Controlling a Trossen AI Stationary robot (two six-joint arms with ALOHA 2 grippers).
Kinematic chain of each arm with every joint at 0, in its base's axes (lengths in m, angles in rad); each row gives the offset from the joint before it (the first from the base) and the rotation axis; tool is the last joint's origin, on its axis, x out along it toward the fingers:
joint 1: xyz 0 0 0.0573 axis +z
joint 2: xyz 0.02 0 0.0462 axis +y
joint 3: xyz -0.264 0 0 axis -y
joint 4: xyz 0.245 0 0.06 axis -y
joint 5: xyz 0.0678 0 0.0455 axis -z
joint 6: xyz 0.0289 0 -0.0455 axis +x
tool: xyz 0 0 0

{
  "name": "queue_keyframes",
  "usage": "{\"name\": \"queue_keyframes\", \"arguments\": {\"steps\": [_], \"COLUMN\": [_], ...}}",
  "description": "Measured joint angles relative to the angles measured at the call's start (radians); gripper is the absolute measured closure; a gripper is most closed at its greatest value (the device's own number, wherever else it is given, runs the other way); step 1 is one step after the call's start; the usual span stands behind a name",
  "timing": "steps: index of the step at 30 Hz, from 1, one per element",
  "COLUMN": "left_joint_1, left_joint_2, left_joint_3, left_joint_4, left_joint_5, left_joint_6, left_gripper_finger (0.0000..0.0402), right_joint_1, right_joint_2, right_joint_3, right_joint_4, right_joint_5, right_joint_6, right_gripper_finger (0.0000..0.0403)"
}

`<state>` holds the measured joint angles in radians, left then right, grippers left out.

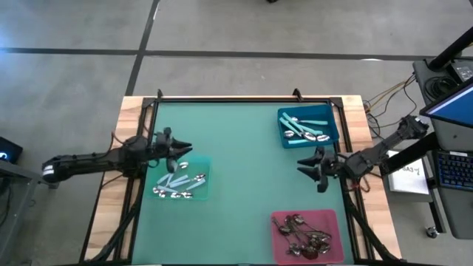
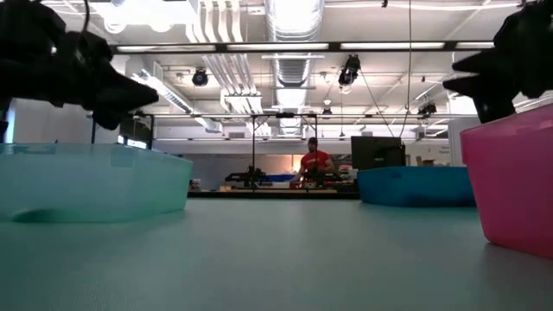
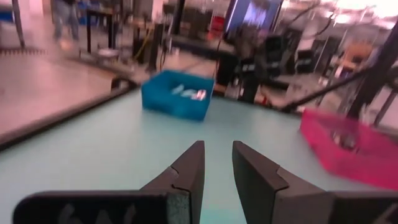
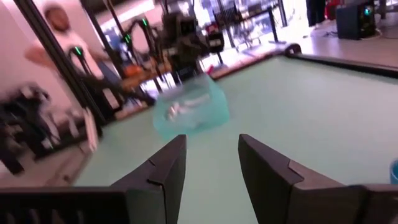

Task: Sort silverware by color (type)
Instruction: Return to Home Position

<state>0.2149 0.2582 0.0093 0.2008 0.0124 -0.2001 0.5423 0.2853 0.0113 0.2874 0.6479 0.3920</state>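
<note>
The silverware lies in three trays on the green table. Pale-handled spoons [image 1: 177,188] fill the pale teal tray [image 1: 205,166] at the left. Teal-handled spoons [image 1: 304,131] lie in the blue tray [image 1: 330,125] at the far right. Dark spoons [image 1: 303,235] lie in the pink tray [image 1: 325,216] at the near right. My left gripper [image 1: 188,148] hangs level over the pale tray's far edge, open with nothing in it [image 3: 217,146]. My right gripper [image 1: 301,166] hangs level between the blue and pink trays, open with nothing in it [image 4: 211,140].
A black frame rail [image 1: 244,98] runs around the table top. The green surface [image 1: 244,170] between the trays is bare. A person in red [image 2: 313,162] stands far behind the table, and another person [image 4: 59,37] shows beyond the left edge. A keyboard [image 1: 452,168] sits off the right side.
</note>
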Motion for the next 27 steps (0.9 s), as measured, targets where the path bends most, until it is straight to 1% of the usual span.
{"name": "queue_keyframes", "arguments": {"steps": [10, 12, 14, 19, 27], "left_joint_1": [0.052, 0.066, 0.082, 0.139, 0.315], "left_joint_2": [-0.229, -0.259, -0.258, -0.259, -0.259], "left_joint_3": [0.000, 0.000, 0.000, 0.000, 0.000], "left_joint_4": [-0.001, 0.000, 0.018, 0.021, 0.021], "left_joint_5": [-0.002, -0.002, -0.003, -0.003, -0.003], "left_joint_6": [0.000, 0.000, 0.000, 0.000, 0.000], "left_gripper_finger": [0.0335, 0.0335, 0.0335, 0.0335, 0.0335], "right_joint_1": [-0.005, -0.017, -0.040, -0.152, -0.419], "right_joint_2": [-0.197, -0.233, -0.265, -0.284, -0.285], "right_joint_3": [0.000, 0.000, 0.000, 0.000, 0.000], "right_joint_4": [-0.002, 0.001, 0.001, 0.014, -0.005], "right_joint_5": [0.001, 0.002, 0.000, -0.002, -0.009], "right_joint_6": [0.000, 0.000, 0.000, 0.000, 0.000], "right_gripper_finger": [0.0268, 0.0266, 0.0266, 0.0271, 0.0264]}}
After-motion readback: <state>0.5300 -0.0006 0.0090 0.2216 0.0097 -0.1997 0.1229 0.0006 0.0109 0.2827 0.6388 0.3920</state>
